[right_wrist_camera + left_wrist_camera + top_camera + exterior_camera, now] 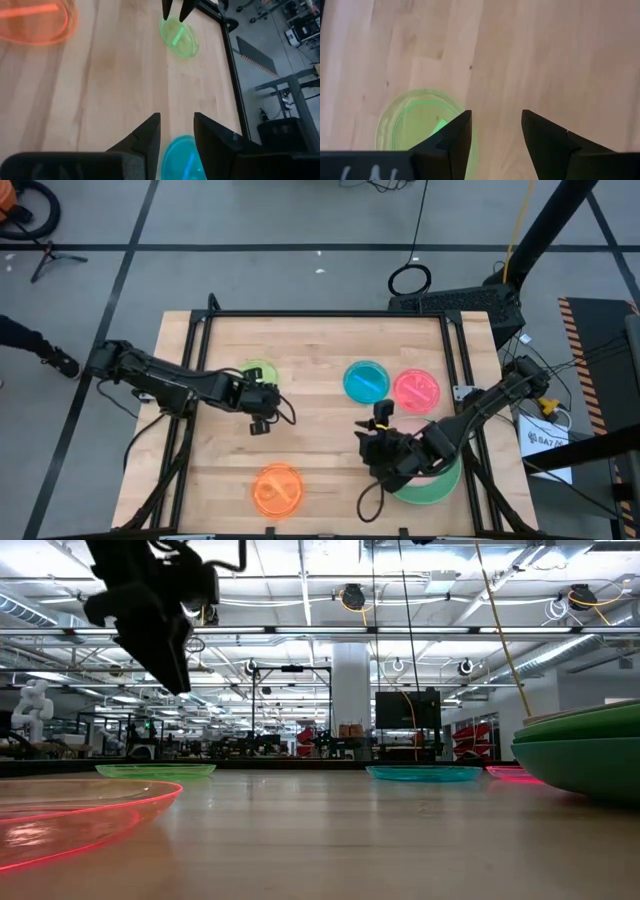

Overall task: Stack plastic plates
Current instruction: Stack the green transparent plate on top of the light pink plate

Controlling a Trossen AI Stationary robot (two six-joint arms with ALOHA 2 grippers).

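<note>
- 4 small translucent plates are seen lying singly on the wooden worktop (320, 470), well apart from one another except for the blue and red ones.
- The yellow-green plate (259, 372) is found left of centre, toward the far edge.
- The blue plate (366, 381) is set right of centre, and the red plate (416, 389) lies just beside it, nearer the right edge; whether their rims touch cannot be told.
- The orange plate (277, 487) is placed near the front edge, left of centre.
- A stack of larger plates (432, 482) is seen by the front-right corner, pink on top; in the low view at least 2 green rims are made out, one upon the other.
- The left end effector (261, 423) is held above the worktop just in front of the yellow-green plate, clear of it. Its fingers (454, 137) are spread apart and nothing is gripped between them.
- The right end effector (380, 420) is held over bare wood, between the blue plate and the stack, with the arm reaching across the stack. Its fingers (147, 135) are parted by a narrow gap and nothing is gripped; through the gap the blue plate is seen ahead.
- In the low view only the left arm is seen, hanging well above the surface.
</note>
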